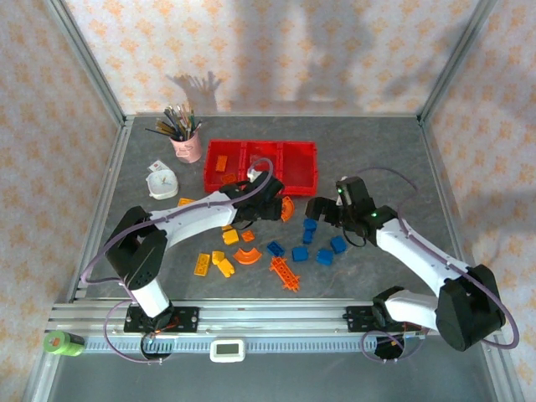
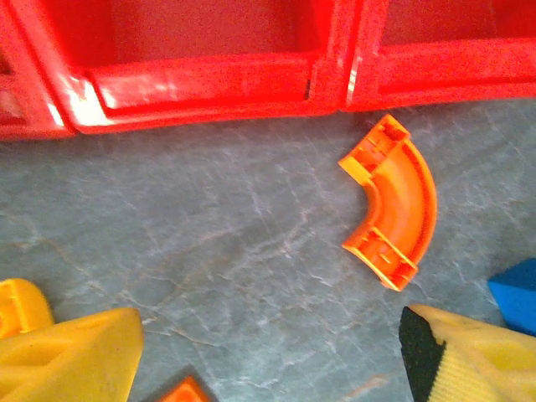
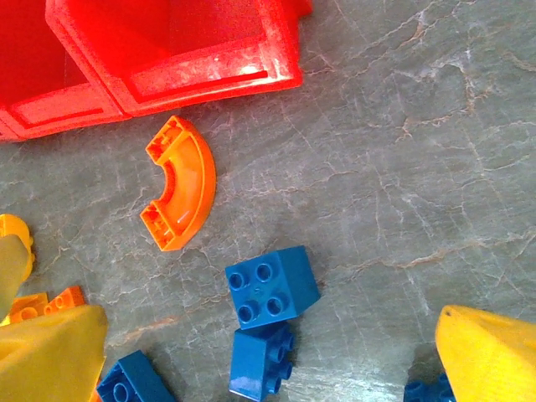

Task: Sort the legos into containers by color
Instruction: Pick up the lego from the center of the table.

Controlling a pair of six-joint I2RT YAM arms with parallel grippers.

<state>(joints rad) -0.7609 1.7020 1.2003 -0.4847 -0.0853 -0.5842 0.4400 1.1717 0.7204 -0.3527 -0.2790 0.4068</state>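
**Top view.** Containers: three red bins joined in a row, glossy moulded plastic, beyond both sets of fingers. The bin at the left end holds a few orange pieces. The other two look bare, as far as I can tell. Most legos lie loose on the grey, marble-veined surface. Blue bricks sit under and behind my right fingers. Yellow bricks and an orange lattice piece sit behind my left fingers. I judge the sort barely begun.

**Left wrist view.** Left fingers: spread, grasping nothing. Orange arch: a smooth quarter-curve with square ends, lying flat ahead of the right-hand fingertip, near the containers' front wall.

**Right wrist view.** Right fingers: fully released, empty. Two of the blue bricks, square, studded and shiny, lie touching each other between the fingertips, ungripped. The orange arch lies ahead, toward the left fingertip.
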